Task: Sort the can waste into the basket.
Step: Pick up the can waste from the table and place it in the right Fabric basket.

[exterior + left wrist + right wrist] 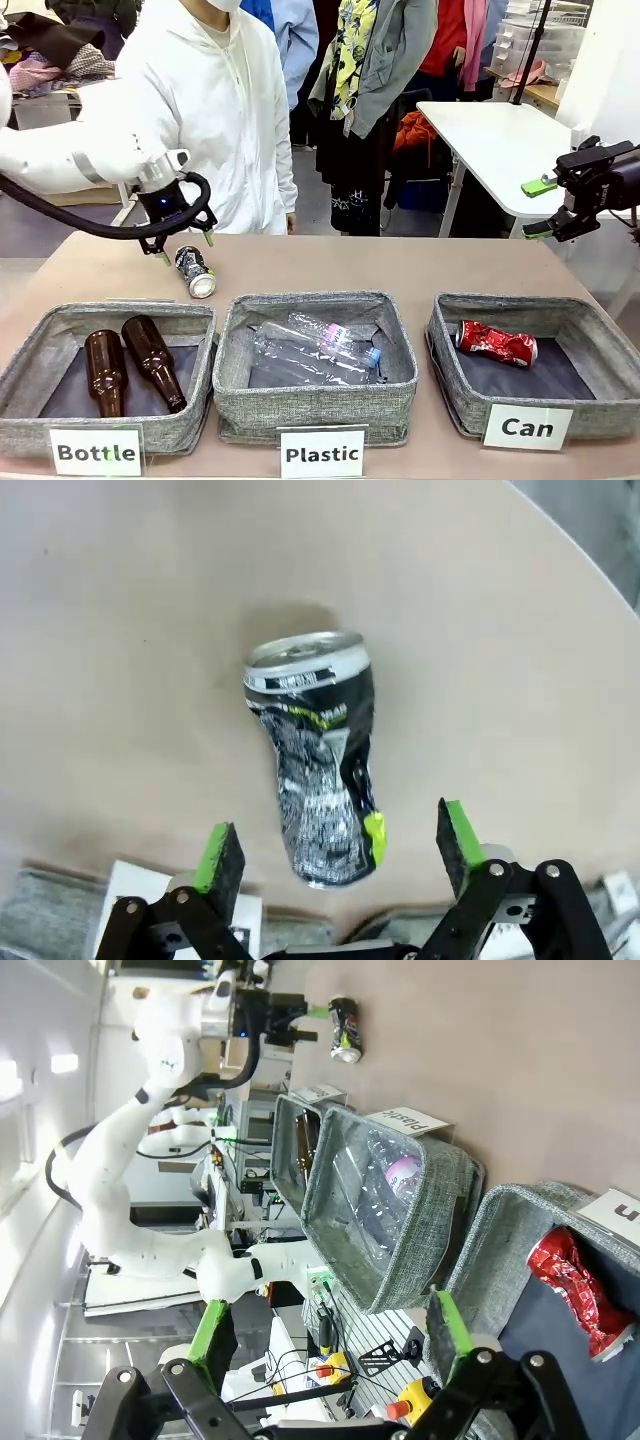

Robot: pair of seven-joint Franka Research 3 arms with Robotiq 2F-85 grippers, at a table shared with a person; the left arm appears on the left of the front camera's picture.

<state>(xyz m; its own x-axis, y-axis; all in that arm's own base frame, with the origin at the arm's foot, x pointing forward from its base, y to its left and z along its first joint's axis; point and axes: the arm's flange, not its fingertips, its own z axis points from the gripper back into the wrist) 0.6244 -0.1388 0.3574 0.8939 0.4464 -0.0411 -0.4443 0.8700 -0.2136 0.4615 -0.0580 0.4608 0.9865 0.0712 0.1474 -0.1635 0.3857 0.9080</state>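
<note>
Front view, left gripper (188, 248): wide open and holding nothing, hanging just over the far end of the dark can (195, 272).
Front view, dark can: lies on its side on the surface (400, 265), behind the gap between the Bottle basket (30, 385) and the Plastic basket (315, 400), with its silver end toward the camera.
Front view, red can (496, 343): lies crushed inside the Can basket (450, 385), at the back left of its dark lining.
Front view, right gripper (538, 208): open and empty, held up in the air beyond the surface's far right edge.
Front view, other baskets: two brown glass bottles (130, 365) in the Bottle basket, clear plastic bottles (320, 345) in the Plastic basket.
Front view, person (215, 100): stands at the far side in a white hooded top.

Left wrist view, left gripper (340, 848): fingers spread wide with nothing gripped. The near end of the dark can (315, 760) sits between the green pads (222, 855), with a gap on each side.
Left wrist view, dark can: dented and flat on the bare surface (120, 630), with its silver top pointing away from the gripper.

Right wrist view, right gripper (330, 1328): open, with nothing between the fingers.
Right wrist view, red can (570, 1285): inside the Can basket (500, 1230), next to the Plastic basket (440, 1175).
Right wrist view, dark can (345, 1030): far off on the surface, just beside the left gripper (300, 1020).
</note>
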